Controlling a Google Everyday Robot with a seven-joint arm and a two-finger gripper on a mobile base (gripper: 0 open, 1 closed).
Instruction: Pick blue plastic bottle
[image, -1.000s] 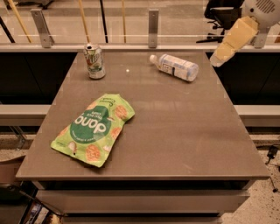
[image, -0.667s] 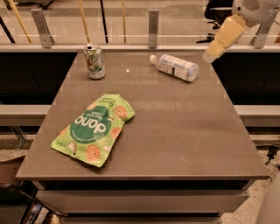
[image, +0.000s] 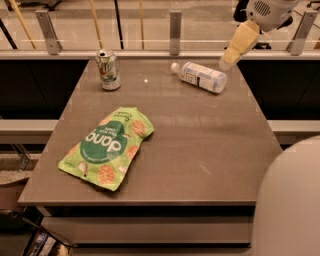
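Observation:
The blue plastic bottle (image: 200, 76) lies on its side at the far right of the grey table (image: 200, 145), white cap pointing left. It is pale and translucent with a white label. My gripper (image: 238, 46) hangs in the air at the upper right, just above and to the right of the bottle's base, not touching it. Its tan finger and white housing show.
A green-and-silver soda can (image: 108, 70) stands upright at the far left of the table. A green snack bag (image: 107, 146) lies flat at the left front. A railing with glass runs behind the table. A pale rounded part of the robot (image: 292, 200) fills the bottom right corner.
The gripper has moved left and a little down, from beyond the table's right corner towards the bottle's base. The bottle, can and bag have not moved.

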